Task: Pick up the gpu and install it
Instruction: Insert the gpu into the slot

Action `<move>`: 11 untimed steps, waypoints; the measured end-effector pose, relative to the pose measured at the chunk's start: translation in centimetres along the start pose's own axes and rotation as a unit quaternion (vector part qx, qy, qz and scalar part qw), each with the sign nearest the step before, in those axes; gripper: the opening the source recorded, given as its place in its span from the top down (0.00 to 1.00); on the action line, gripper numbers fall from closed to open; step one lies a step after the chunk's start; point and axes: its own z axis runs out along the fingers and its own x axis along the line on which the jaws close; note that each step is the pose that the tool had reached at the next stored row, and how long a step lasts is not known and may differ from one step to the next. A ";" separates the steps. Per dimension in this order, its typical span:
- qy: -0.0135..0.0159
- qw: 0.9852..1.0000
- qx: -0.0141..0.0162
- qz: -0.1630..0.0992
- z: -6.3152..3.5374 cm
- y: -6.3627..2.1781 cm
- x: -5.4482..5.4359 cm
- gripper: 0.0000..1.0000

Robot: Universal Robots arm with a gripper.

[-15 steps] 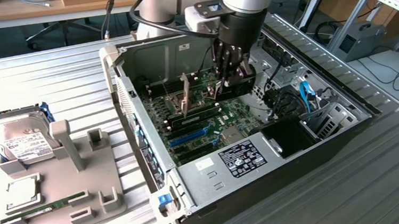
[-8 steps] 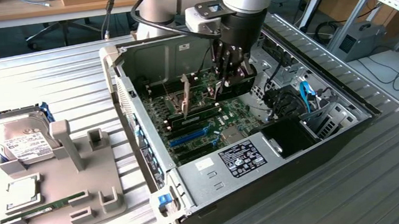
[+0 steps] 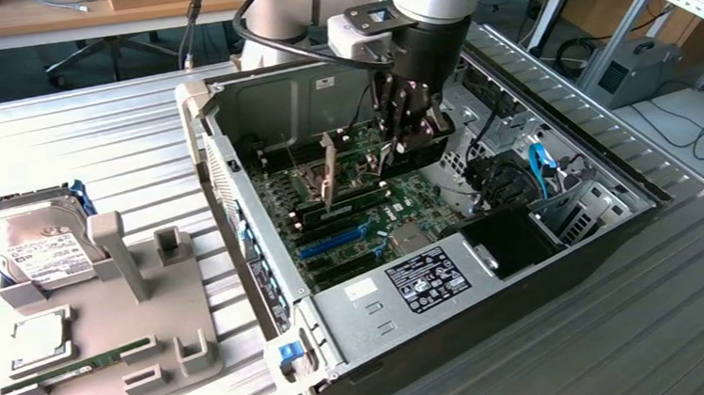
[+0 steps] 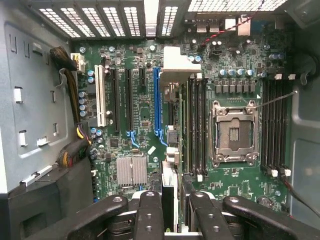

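Step in hand: install phase, by judgement. The pick-up is done, and the gpu point(image 4: 171, 162) hangs over the motherboard point(image 4: 145, 107) inside the case point(image 3: 318, 87), not yet seated.

- Gripper point(image 4: 171, 200): reaches down into the open case in the exterior view point(image 3: 401, 129). The fingers point(image 4: 149, 212) are clamped on the gpu, one dark pair on each flat face.
- Gpu: held on edge and seen nearly edge-on from the wrist as a thin strip running out from between the fingers. Its pale end piece point(image 4: 176, 64) is at the far end, toward the vented back wall.
- Blue slot point(image 4: 157, 102): long and empty. The gpu's edge appears just beside it, on the side toward the RAM slots point(image 4: 195, 125), and roughly parallel to it. Whether the card touches the board cannot be told.
- CPU socket point(image 4: 233, 132): open and empty, beyond the RAM slots.
- Holder point(image 3: 101, 368): on the table outside the case, at the exterior view's left. It carries the hard drive point(image 3: 35, 246), a CPU point(image 3: 39, 337) and a RAM stick point(image 3: 82, 365), all well apart from the gripper.

Next move calls for, by judgement: bringing the card's lower edge square over the blue slot, lining the end piece up with the back-wall opening, then a straight, even press. A tilted card may bind or miss the slot.
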 end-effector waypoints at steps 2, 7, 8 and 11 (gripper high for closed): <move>0.000 1.000 0.000 -0.004 0.00 0.00 0.0 0.74; 0.000 1.000 0.000 -0.016 0.01 0.00 0.0 0.74; 0.000 1.000 -0.001 -0.018 0.02 0.00 0.0 0.74; 0.000 1.000 -0.001 -0.025 0.02 0.00 0.0 0.74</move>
